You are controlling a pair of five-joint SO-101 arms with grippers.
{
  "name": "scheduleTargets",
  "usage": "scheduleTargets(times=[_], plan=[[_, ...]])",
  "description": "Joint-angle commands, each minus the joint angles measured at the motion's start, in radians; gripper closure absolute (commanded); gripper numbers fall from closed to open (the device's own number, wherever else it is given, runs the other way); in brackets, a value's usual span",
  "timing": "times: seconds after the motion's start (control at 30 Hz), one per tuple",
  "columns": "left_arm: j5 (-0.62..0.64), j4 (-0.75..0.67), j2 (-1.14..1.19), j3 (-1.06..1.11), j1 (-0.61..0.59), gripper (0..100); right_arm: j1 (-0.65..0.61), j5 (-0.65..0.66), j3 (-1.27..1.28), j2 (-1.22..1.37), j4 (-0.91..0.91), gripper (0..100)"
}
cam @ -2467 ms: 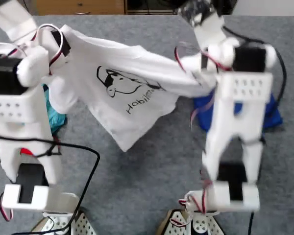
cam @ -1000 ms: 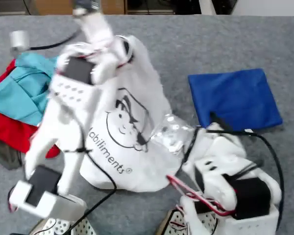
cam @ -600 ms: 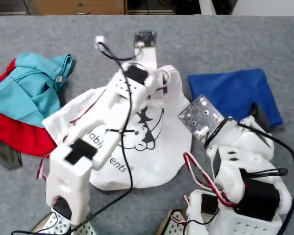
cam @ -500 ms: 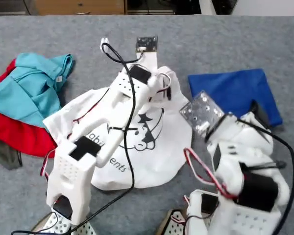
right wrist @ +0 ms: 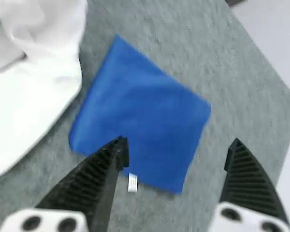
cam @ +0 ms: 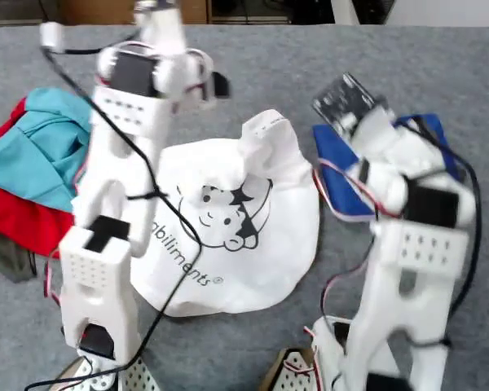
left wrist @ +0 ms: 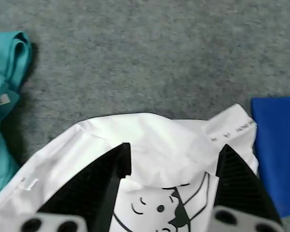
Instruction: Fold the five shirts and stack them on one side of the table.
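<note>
A white shirt (cam: 236,220) with a black cartoon print lies rumpled at the table's middle, its far edge bunched up. Above that far edge hovers my left gripper (left wrist: 171,164), open, with the white shirt (left wrist: 154,145) showing between its fingers and nothing held. A folded blue shirt (cam: 332,167) lies to the right, partly under the right arm. My right gripper (right wrist: 178,145) hangs open over the blue shirt (right wrist: 140,111), apart from it. A teal shirt (cam: 28,159) and a red shirt (cam: 16,220) are heaped at the left.
A dark cloth (cam: 2,262) pokes out under the red shirt at the left edge. Both arm bases stand at the near edge. Bare grey table (cam: 277,57) runs along the far side and between the white and teal shirts.
The left arm has let go of the white shirt and swung toward the far left, leaving it on the table. The right arm has risen from near its base and stretched over the blue shirt.
</note>
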Motion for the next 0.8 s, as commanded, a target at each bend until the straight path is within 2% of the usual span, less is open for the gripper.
scheduleTargets(times=[0.0, 0.13, 0.23, 0.4, 0.47, 0.6, 0.77], plan=[[-0.110, 0.014, -0.110, 0.035, -0.112, 72, -0.119, -0.012, -0.180, 0.168, 0.040, 67.7], [-0.121, 0.014, -0.248, 0.203, -0.238, 77, -0.226, -0.018, -0.346, 0.358, 0.097, 67.7], [-0.141, 0.012, -0.374, 0.385, -0.316, 77, -0.277, -0.031, -0.481, 0.479, 0.129, 67.7], [-0.143, -0.018, -0.582, 0.741, -0.385, 77, -0.325, -0.104, -0.751, 0.671, 0.215, 67.7], [-0.141, -0.124, -0.656, 0.937, -0.407, 77, -0.354, -0.112, -0.851, 0.760, 0.238, 67.7], [-0.129, -0.477, -0.766, 1.364, -0.431, 77, -0.423, -0.112, -1.023, 0.940, 0.267, 67.8], [0.028, -0.927, -0.797, 1.768, -0.414, 77, -0.441, -0.124, -1.213, 1.193, 0.232, 75.1]])
